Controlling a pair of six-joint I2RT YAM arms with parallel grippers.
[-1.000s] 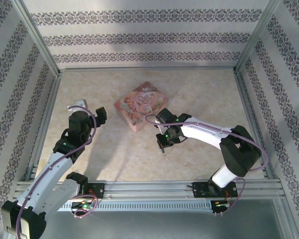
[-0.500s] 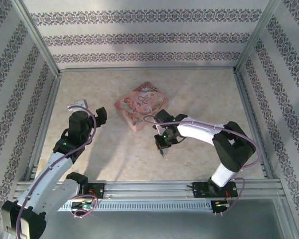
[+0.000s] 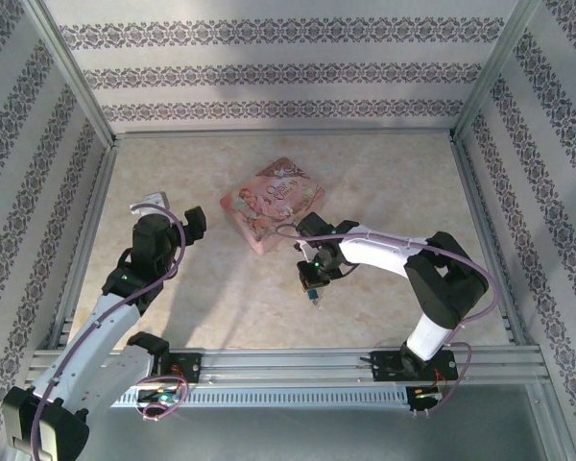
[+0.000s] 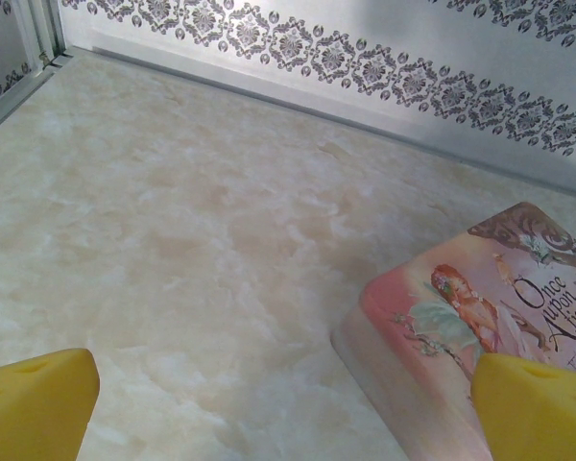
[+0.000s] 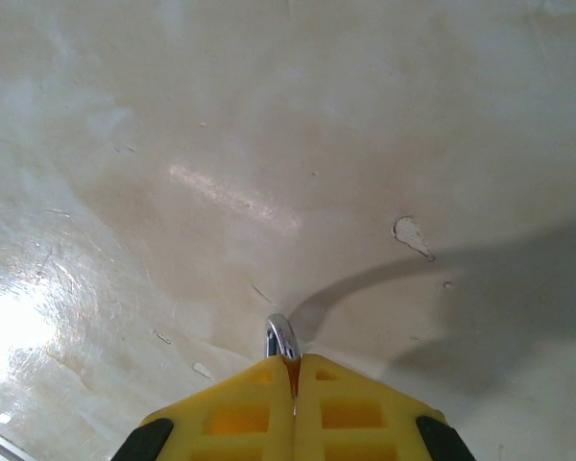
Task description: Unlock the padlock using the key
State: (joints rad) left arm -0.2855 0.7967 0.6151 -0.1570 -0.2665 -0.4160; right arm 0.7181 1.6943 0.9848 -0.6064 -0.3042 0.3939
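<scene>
Against a second ago, we note the right arm's elbow swung left. The right gripper (image 3: 311,285) is clamped on the padlock (image 3: 313,299), a teal speck from above. The wrist view adds a silvery curve (image 5: 280,338), body hidden. The left gripper (image 4: 288,413) gapes wide, the pink box (image 4: 461,317) cropped.

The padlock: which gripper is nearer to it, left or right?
Right. The right gripper is shut on the padlock, its silvery loop showing between the jaws. The left gripper stands open far to the left, by the pink box.
</scene>
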